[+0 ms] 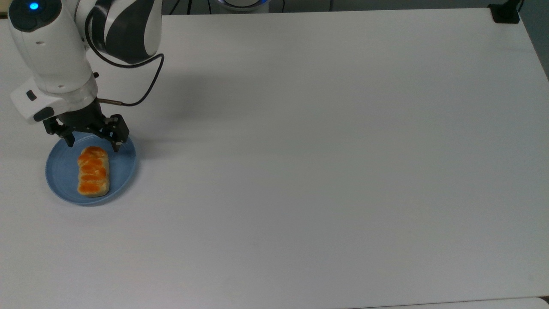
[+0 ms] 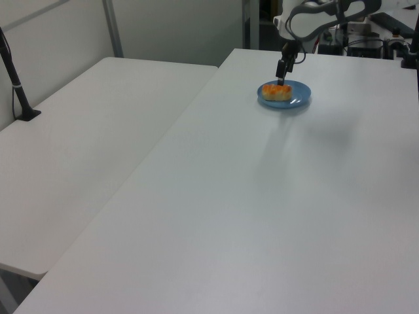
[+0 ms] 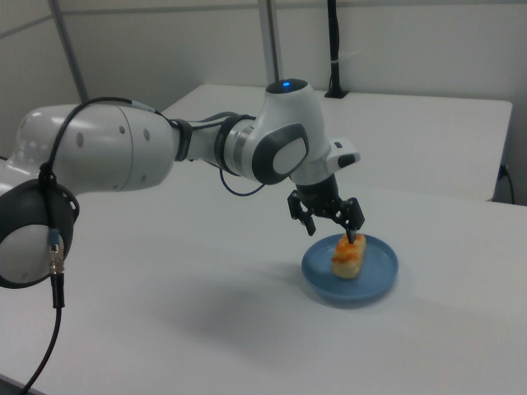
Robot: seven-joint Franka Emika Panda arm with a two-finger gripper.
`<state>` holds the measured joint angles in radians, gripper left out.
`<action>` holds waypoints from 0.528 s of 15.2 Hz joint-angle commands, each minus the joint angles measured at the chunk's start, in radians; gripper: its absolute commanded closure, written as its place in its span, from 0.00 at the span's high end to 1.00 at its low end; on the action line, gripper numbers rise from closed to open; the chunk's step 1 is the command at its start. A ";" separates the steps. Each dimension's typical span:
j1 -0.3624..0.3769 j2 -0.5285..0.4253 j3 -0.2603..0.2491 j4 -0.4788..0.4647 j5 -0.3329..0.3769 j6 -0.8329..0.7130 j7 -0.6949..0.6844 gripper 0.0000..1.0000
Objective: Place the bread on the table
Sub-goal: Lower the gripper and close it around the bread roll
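The bread [image 1: 93, 171], a small bun with a glossy orange top, lies lengthwise on a round blue plate [image 1: 60, 150] near the top view's left edge of the white table [image 1: 321, 171]. My gripper [image 1: 93, 146] hangs open just over the bun's far end, one finger on each side of it, holding nothing. In the right view the gripper [image 3: 333, 234] sits slightly above the bread [image 3: 348, 253] and the plate [image 3: 375, 278]. The left view has the gripper [image 2: 281, 77] directly over the bread [image 2: 276, 91].
My white arm [image 1: 55, 51] and its black cable [image 1: 150, 86] cover the top view's upper left corner. A black clamp [image 1: 505, 13] sits at the table's far right corner. A second white table [image 2: 78, 131] with a black post [image 2: 16, 85] adjoins in the left view.
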<state>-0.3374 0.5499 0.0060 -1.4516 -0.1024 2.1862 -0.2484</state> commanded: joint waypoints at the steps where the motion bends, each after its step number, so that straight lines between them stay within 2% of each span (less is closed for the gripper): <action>1: -0.006 0.057 -0.008 0.016 -0.016 0.098 -0.015 1.00; 8: -0.015 0.123 -0.008 0.016 -0.016 0.202 -0.009 1.00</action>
<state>-0.3556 0.6592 0.0037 -1.4494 -0.1041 2.3614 -0.2485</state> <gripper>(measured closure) 0.000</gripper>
